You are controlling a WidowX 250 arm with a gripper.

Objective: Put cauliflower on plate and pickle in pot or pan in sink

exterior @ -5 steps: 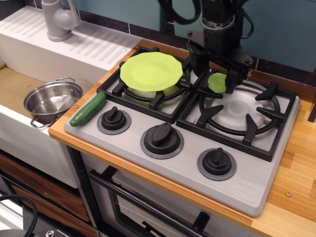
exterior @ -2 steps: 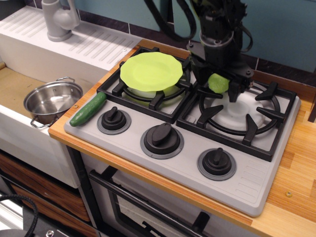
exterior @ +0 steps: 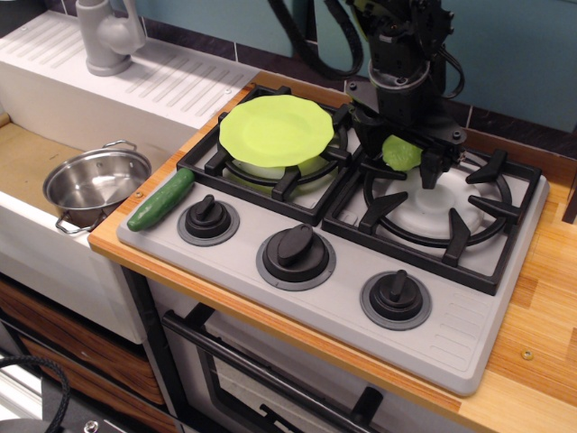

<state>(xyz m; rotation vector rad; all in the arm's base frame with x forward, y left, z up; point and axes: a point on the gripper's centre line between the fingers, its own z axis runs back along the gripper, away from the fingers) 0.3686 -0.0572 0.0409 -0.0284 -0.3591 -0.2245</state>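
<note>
The light green lumpy cauliflower (exterior: pixel 401 152) lies on the back left of the right burner grate. My gripper (exterior: pixel 402 155) is lowered over it, with one black finger on each side; the jaws look open and close to the cauliflower's sides. The lime-green plate (exterior: pixel 275 130) rests on the left burner grate, left of the gripper. The dark green pickle (exterior: pixel 161 199) lies at the stove's front left corner. The steel pot (exterior: pixel 96 184) stands in the sink (exterior: pixel 27 162), left of the pickle.
The grey tap (exterior: pixel 108 34) and ribbed drainboard (exterior: pixel 171 81) are at the back left. Three black knobs (exterior: pixel 295 252) line the stove front. The wooden counter (exterior: pixel 541 316) runs along the right edge.
My gripper has moved slightly right and down around the cauliflower. The cauliflower has shifted a little to the right. The plate, pickle and pot have not moved.
</note>
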